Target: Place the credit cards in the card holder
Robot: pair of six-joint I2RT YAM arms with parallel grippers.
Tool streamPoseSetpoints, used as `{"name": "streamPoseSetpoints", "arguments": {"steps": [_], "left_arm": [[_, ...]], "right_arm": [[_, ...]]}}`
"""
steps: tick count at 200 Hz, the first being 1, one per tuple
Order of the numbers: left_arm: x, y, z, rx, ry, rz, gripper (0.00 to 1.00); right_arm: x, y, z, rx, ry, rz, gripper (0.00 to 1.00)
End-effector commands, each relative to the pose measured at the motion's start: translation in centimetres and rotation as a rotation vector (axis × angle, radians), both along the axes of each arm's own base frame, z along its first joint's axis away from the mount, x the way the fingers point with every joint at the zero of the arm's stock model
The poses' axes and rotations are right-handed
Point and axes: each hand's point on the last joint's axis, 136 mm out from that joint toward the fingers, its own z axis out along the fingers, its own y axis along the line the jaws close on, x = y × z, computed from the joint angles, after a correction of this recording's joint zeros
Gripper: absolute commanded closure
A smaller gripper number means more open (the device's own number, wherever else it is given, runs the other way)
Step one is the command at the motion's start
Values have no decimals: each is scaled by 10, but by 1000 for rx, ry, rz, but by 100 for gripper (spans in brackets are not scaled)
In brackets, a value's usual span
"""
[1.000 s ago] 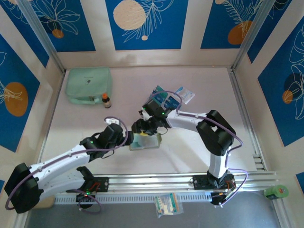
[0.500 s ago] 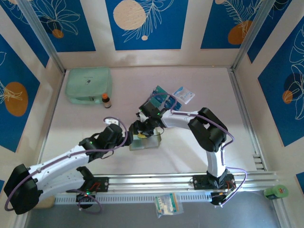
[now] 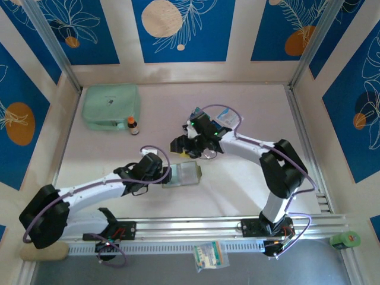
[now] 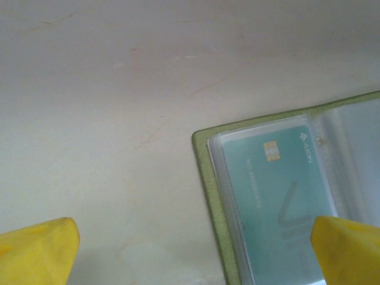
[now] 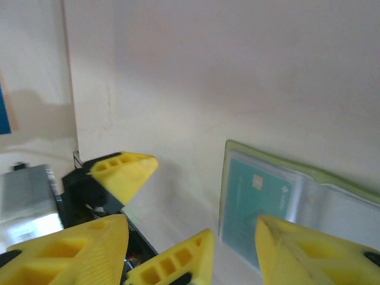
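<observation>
open green card holder [image 4: 205, 178], teal card [image 4: 276, 199] pocketed

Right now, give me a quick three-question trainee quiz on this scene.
1. True or false: the olive-green folding card holder lies open on the pale table.
2. What sits in its clear pocket? A) a teal chip card B) a coin C) nothing
3. Fill in: the left hand has its jaws ____.
Key: 1 true; 2 A; 3 open.
</observation>
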Motion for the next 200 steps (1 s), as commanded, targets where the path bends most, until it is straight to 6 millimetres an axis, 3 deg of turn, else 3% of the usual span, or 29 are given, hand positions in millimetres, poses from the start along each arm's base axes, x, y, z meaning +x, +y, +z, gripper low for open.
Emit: {"name": "streamPoseSetpoints", "arguments": {"steps": [1,56,103,155,200], "left_arm": [[11,-15,8,-26,-20,-30,0],[8,-8,-5,4,0,-9,0],[7,-5,-1,-2,-8,0,0],[8,-4,4,-6,-18,3,0],[8,-4,6,-9,-21,4,0]], "right_arm": [[10,-34,12,-71,-59,-26,41],[54,-106,31,-404,-279,-27,43],[87,-145,43,-648,-406,-3,48],[109,-152,34,-784,-423,72,69],[117,-151,18,-887,-427,135,70]]}}
